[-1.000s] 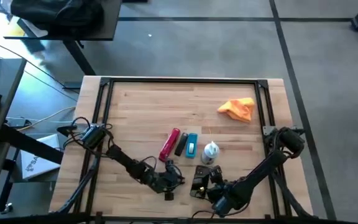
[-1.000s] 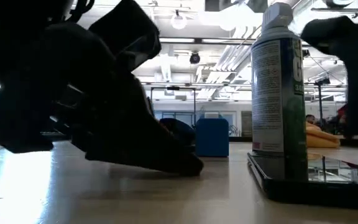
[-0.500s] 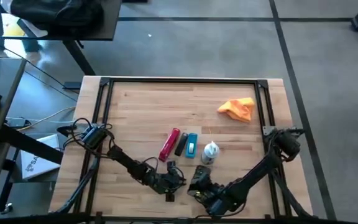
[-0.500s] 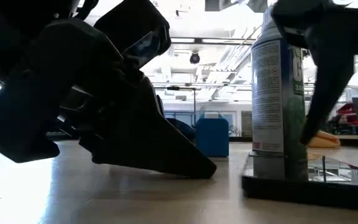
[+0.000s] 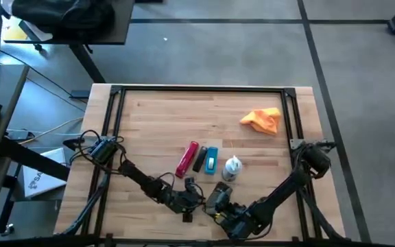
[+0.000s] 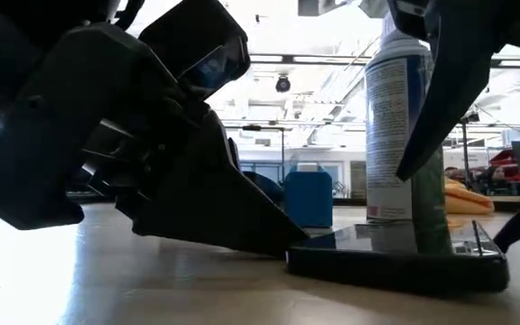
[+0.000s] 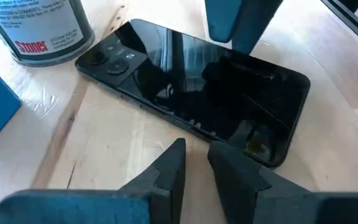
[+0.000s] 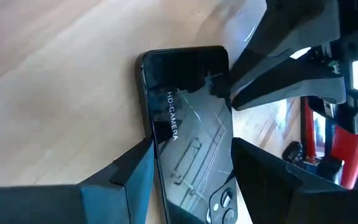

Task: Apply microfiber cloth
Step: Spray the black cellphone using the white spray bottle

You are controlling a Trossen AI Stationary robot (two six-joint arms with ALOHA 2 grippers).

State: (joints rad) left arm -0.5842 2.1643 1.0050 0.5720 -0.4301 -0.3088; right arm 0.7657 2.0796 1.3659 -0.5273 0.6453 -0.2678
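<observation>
The orange microfiber cloth point(image 5: 261, 120) lies crumpled at the table's far right, also in the low view point(image 6: 469, 197); no gripper touches it. A black phone point(image 8: 188, 155) lies flat near the front edge point(image 7: 191, 99). My right gripper point(image 8: 191, 171) straddles it, open around it. My left gripper point(image 7: 196, 158) rests low just left of the phone, open by a narrow gap, its tips at the phone's long edge point(image 6: 296, 253). My right gripper has one finger point(image 8: 138, 168) at each long side of the phone point(image 8: 157, 140), toward its camera end, open across its width. The fingers slant down from the near right. The phone lies flat on the table. My left gripper's tips meet the phone's edge; whether they touch, I cannot tell.
A white-grey spray can point(image 5: 232, 168) stands just beyond the phone and looms in the low view point(image 6: 404, 117). A red bar point(image 5: 186, 159) and a blue block point(image 5: 211, 160) lie left of the can. The table's far half has free room.
My right gripper has come down over the phone and gone toward the table's left edge. The phone has slid flat along the table with it, up to my left gripper's tips. The cloth has not moved.
</observation>
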